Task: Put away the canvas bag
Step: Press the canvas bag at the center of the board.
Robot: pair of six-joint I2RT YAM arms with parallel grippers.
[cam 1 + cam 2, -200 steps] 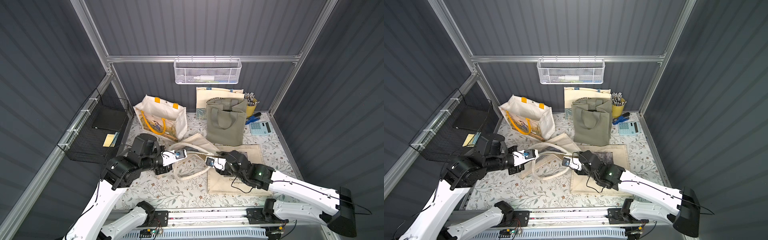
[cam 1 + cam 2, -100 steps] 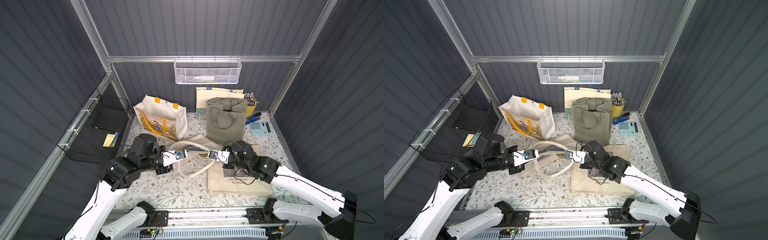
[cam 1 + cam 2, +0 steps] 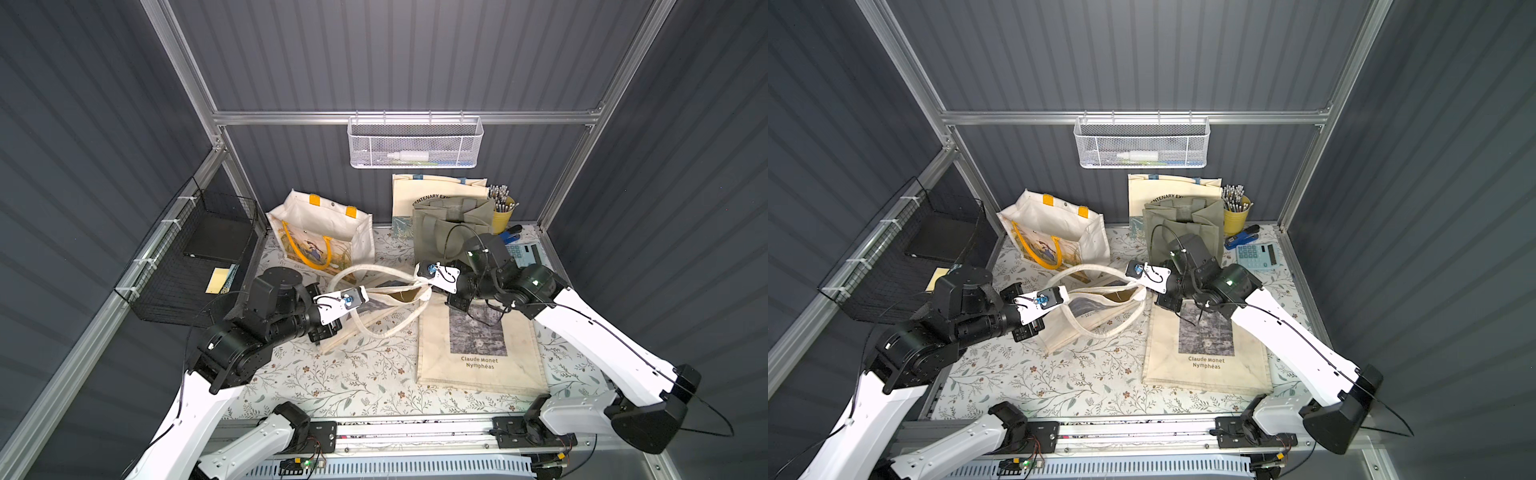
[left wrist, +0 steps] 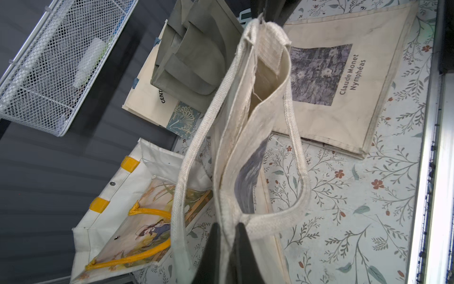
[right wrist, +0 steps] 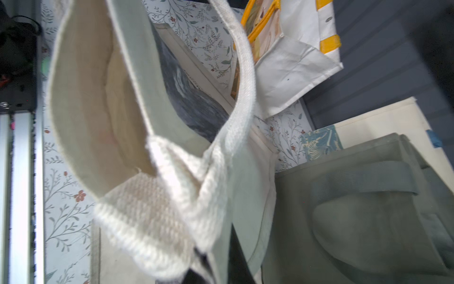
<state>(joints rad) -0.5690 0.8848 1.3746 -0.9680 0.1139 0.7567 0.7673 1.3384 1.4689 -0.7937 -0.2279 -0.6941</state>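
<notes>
The cream canvas bag (image 3: 390,297) (image 3: 1100,307) hangs stretched between both grippers above the floral mat, its mouth pulled open and its long handles looping down. My left gripper (image 3: 365,296) (image 3: 1065,300) is shut on one end of the bag's rim; in the left wrist view its black fingers (image 4: 213,241) pinch the cloth of the bag (image 4: 245,110). My right gripper (image 3: 419,280) (image 3: 1133,280) is shut on the other end of the rim by a handle seam. In the right wrist view the bag (image 5: 98,110) fills the frame in front of the right gripper (image 5: 216,255).
A flat Monet tote (image 3: 478,353) lies under the right arm. A green bag (image 3: 449,224), a tote with yellow handles (image 3: 324,237), a pen cup (image 3: 503,208), a stapler (image 3: 511,235) and a calculator (image 3: 523,253) stand at the back. A black wire basket (image 3: 199,257) hangs left, a white mesh basket (image 3: 415,143) on the back wall.
My right gripper has shut on the bag's rim and moved back and up, stretching the bag's mouth open. The left gripper has kept its hold and barely moved.
</notes>
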